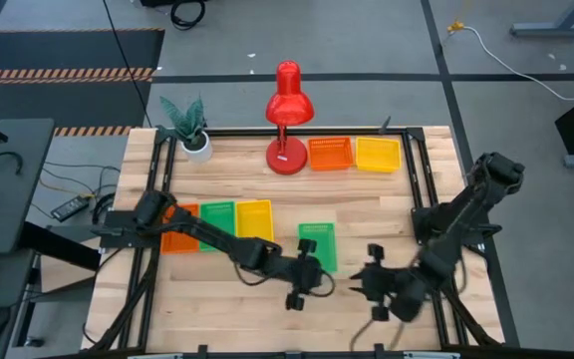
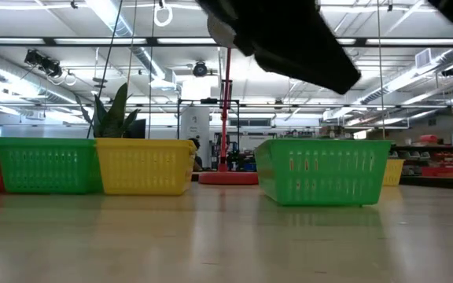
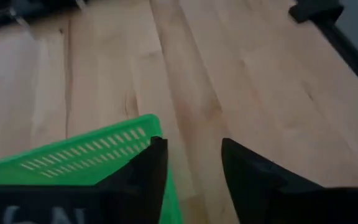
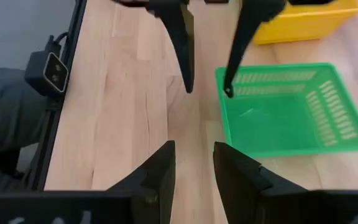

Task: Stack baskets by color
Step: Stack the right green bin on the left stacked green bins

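Lone green basket (image 1: 318, 244) sits near table's front middle, nothing holding it; left gripper (image 1: 303, 287) just in front of it, fingers apart, empty; right gripper (image 1: 372, 284) nearby, facing left one, fingers parted, empty; orange (image 1: 178, 228), green (image 1: 217, 222), yellow (image 1: 254, 220) baskets in row at left; orange basket (image 1: 330, 154) and yellow basket (image 1: 378, 155) at back beside red lamp (image 1: 288, 120).
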